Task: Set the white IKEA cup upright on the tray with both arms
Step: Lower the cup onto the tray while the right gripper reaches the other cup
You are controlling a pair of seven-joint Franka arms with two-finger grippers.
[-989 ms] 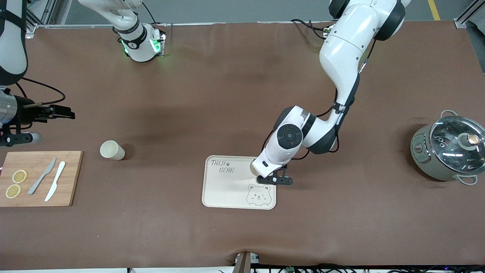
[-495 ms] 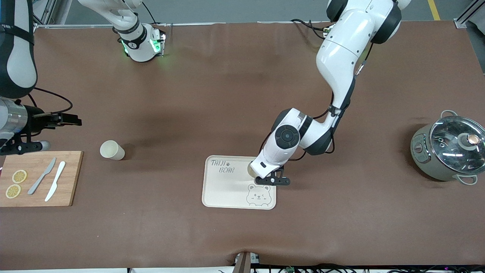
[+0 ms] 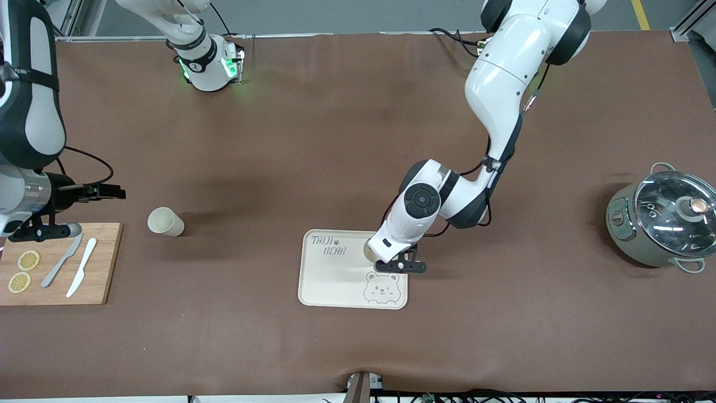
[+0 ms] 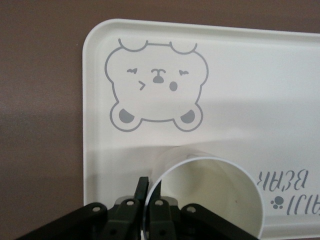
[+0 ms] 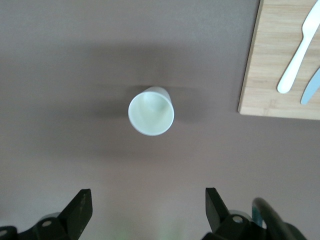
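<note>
Two white cups show: one stands upright on the tray, its rim pinched by the left hand. The other cup stands on the worktop beside the cutting board, with the right hand spread wide above it.

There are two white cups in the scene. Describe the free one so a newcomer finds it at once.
Start at the wooden cutting board at the right arm's end of the table. The free cup stands on the bare brown table beside it, toward the tray, below the open right gripper. Unlike the other cup, which the left gripper pinches by the rim over the tray, nothing touches it.
</note>
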